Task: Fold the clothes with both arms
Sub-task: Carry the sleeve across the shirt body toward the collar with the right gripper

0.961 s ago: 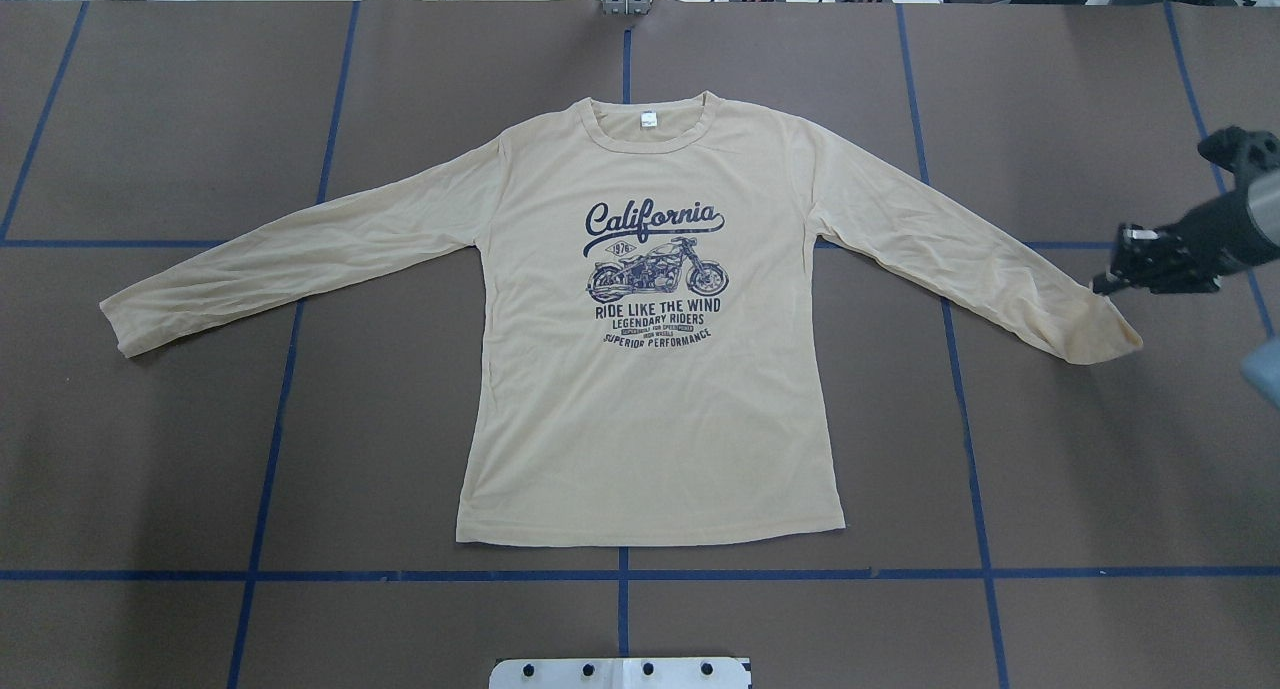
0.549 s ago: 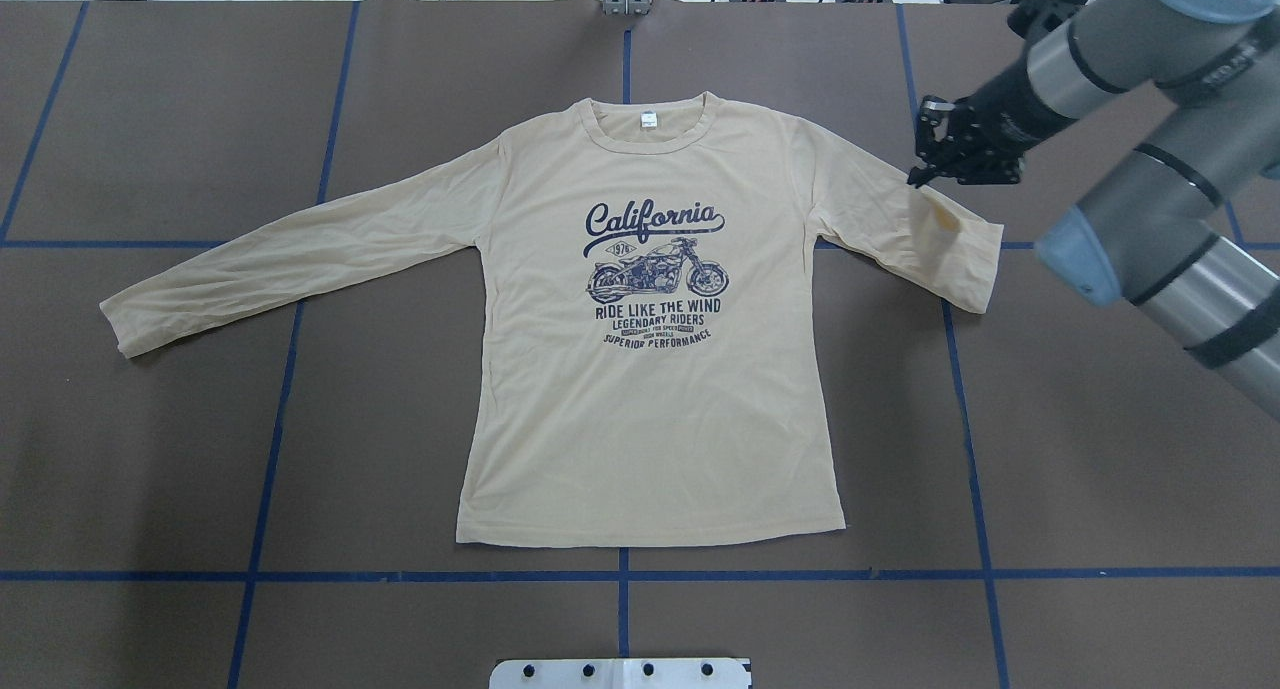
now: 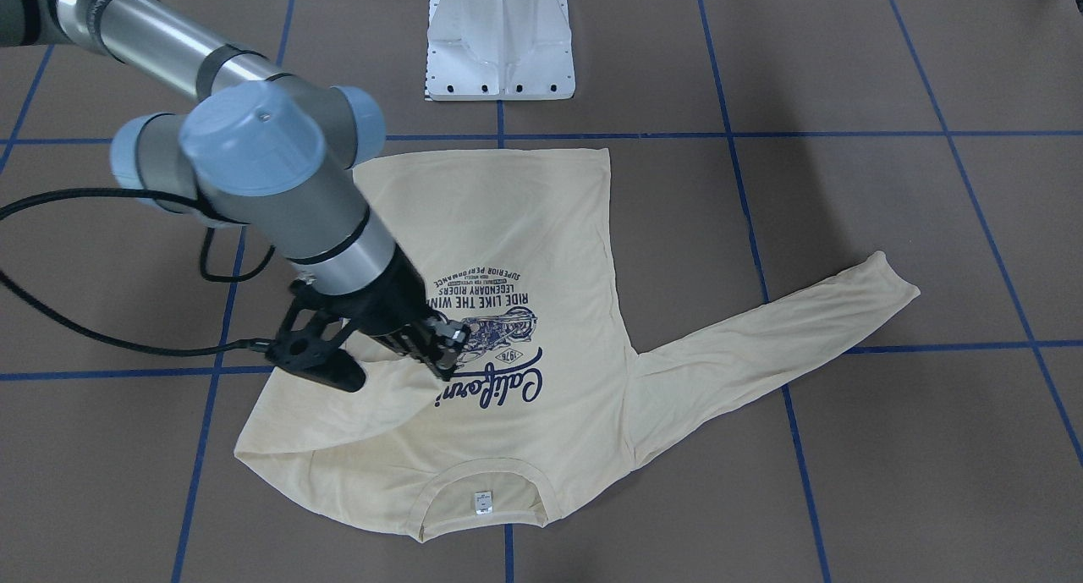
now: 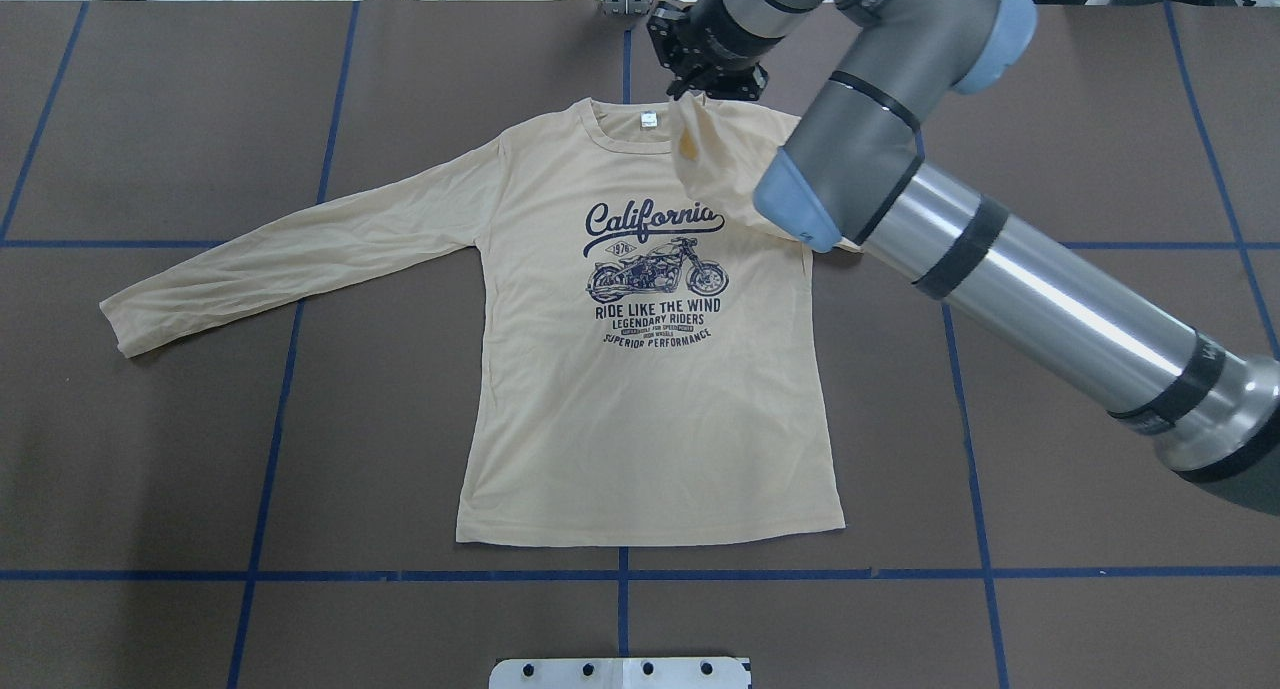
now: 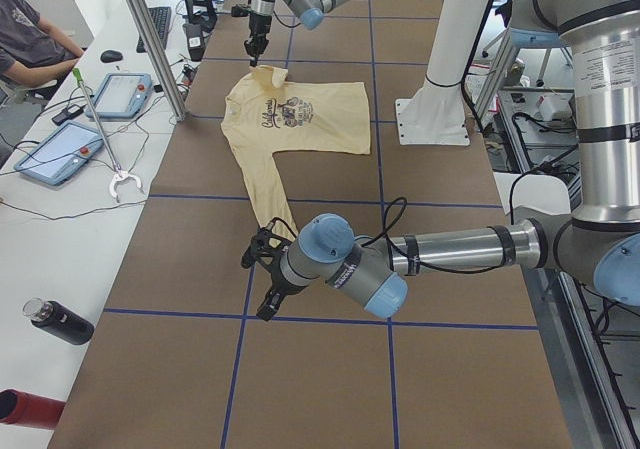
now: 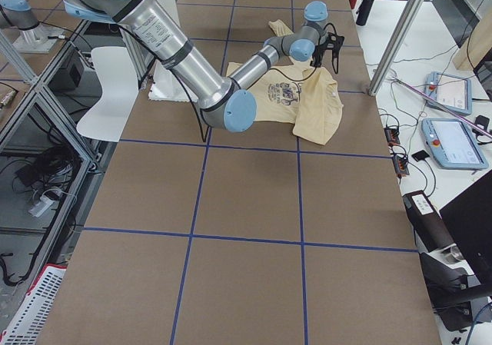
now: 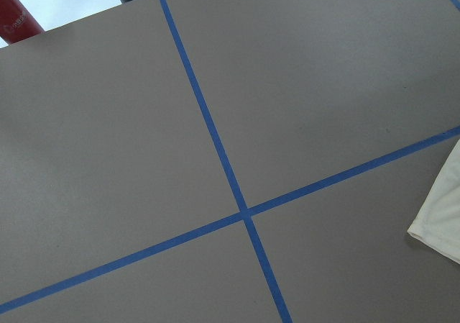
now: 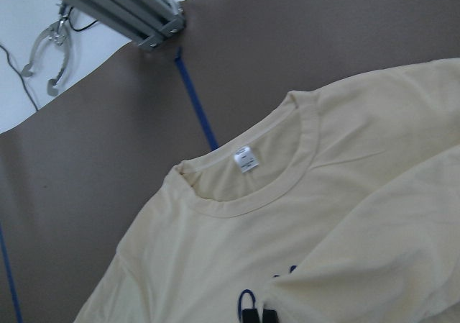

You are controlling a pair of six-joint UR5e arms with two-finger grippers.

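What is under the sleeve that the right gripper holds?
The T-shirt's own shoulder and chest lie beneath the sleeve in the right gripper; part of the collar is hidden.

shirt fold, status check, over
Right gripper shut on right sleeve, cuff raised by the collar. Left gripper off the left cuff, state unclear. Shirt body flat. Nothing in the way.

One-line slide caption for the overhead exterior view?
Right black gripper holds a sleeve of the pale yellow long-sleeved T-shirt above its collar; other sleeve outstretched.
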